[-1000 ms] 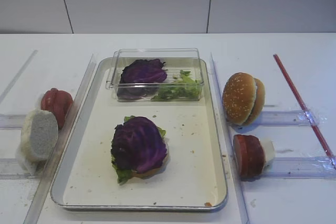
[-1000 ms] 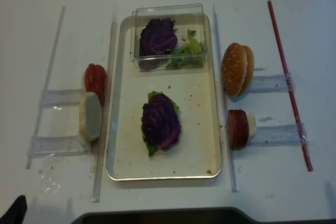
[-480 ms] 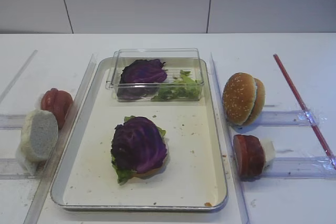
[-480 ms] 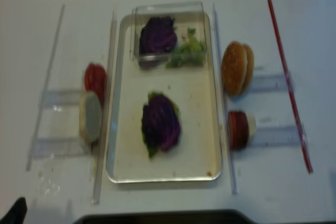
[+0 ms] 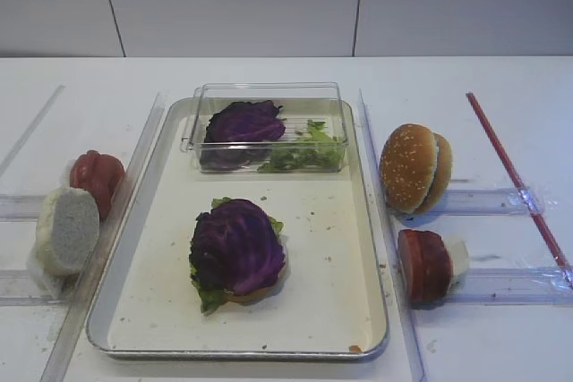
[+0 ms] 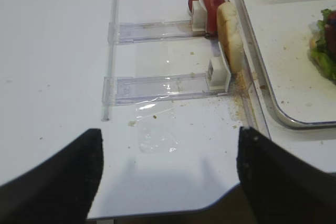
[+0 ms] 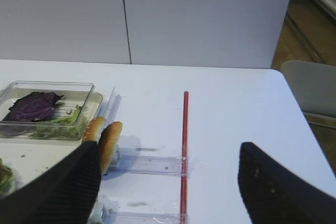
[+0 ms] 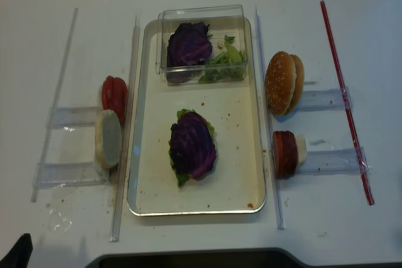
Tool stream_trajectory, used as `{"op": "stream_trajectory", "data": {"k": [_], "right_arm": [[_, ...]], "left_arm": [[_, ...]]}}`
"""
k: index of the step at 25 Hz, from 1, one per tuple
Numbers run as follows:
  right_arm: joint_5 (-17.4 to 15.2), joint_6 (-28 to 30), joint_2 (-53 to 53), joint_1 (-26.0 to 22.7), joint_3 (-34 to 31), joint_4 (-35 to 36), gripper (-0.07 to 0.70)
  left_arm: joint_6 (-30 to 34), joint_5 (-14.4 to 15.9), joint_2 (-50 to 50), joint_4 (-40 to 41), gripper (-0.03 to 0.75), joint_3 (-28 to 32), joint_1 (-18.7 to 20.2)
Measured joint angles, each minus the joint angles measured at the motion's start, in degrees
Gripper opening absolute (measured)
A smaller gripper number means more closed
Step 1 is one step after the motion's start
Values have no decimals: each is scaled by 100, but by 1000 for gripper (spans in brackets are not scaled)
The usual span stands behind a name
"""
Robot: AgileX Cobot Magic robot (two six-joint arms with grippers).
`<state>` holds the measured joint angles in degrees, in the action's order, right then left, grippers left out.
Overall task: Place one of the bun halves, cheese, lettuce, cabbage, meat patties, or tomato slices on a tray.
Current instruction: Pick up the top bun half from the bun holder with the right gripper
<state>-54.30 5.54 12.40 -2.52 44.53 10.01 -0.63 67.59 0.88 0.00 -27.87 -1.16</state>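
Sesame bun (image 5: 410, 168) right of tray (image 5: 358, 248), right fingers (image 7: 278, 192) apart, clear

The right hand (image 7: 168, 192) hangs wide open above the white surface (image 7: 231, 119), a red stick (image 7: 184, 145) lying between its fingers (image 7: 278, 192).

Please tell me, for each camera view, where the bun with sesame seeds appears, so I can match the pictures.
Exterior high: the sesame bun stands on edge right of the tray.
Realsense: the bun is right of the tray, upper half.
Right wrist: the bun is at lower left, partly behind the dark pincer finger.
Left wrist: not in view.
Shared landmark: the red stick, right of the bun.
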Motion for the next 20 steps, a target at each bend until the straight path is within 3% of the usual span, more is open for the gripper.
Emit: {"op": "stream_trajectory", "data": {"k": [10,20], "right_arm": [[8,35,958,0,0,973,556],[-429,302,1935,0,91,1818,556]], "left_arm": [[0,0,0,0,489,0,0],[0,0,0,0,489,0,0]]}}
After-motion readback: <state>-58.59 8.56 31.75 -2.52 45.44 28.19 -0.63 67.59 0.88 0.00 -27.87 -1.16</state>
